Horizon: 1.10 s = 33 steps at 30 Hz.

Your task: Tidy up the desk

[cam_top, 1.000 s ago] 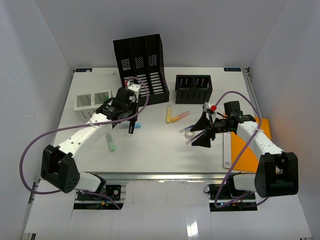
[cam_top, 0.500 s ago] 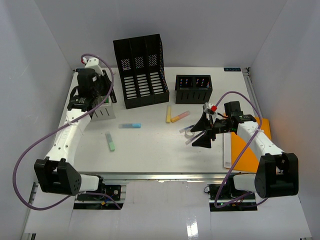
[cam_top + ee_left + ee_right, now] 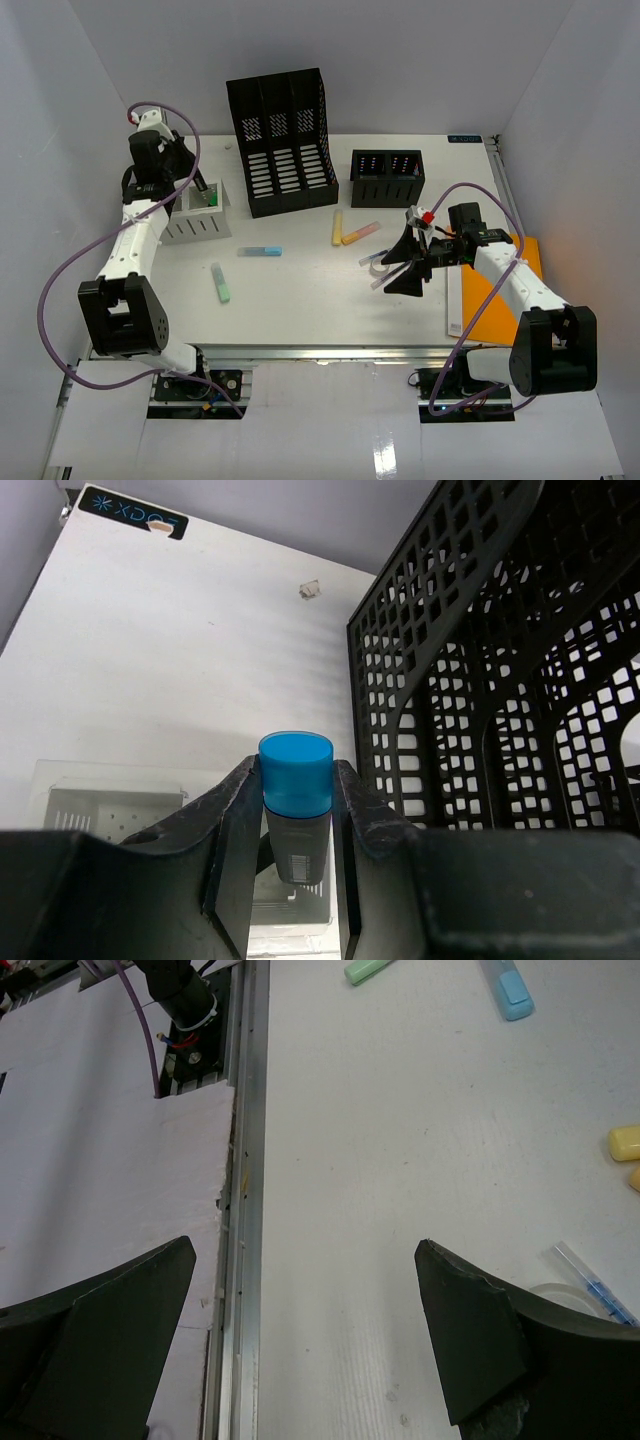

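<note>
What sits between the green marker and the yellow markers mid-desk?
One light blue marker, lying flat on the desk, apart from the green marker and the yellow markers. The top view shows it.

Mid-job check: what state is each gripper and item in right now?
left gripper: shut on marker, above white tray
right gripper: open, empty
marker: held, blue cap on
green highlighter: lying loose on desk
blue highlighter: lying loose
file rack: upright

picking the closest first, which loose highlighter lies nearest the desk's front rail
The pale green highlighter, left of centre on the desk; the blue highlighter and two yellow highlighters lie farther back.
</note>
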Each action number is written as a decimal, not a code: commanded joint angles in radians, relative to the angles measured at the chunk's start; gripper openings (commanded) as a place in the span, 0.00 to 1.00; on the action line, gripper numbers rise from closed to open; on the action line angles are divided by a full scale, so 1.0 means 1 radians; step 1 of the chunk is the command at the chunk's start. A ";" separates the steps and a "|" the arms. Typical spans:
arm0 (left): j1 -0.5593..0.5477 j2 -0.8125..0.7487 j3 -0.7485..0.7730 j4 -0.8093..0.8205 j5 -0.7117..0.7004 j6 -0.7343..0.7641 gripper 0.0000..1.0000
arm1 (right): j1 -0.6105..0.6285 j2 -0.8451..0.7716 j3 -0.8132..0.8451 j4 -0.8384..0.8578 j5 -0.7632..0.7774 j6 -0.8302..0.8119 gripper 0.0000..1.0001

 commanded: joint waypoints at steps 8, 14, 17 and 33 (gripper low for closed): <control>0.018 -0.026 -0.144 0.131 0.043 0.000 0.39 | -0.013 -0.003 0.037 -0.012 -0.013 -0.027 0.97; 0.018 -0.060 -0.204 0.143 0.059 0.000 0.56 | -0.032 -0.003 0.035 -0.012 -0.016 -0.031 0.97; 0.018 -0.081 -0.206 0.136 0.074 -0.001 0.63 | -0.040 -0.003 0.032 -0.015 -0.015 -0.033 0.97; 0.017 -0.452 -0.362 0.112 0.453 -0.139 0.98 | -0.002 0.153 0.239 -0.011 0.294 0.157 0.95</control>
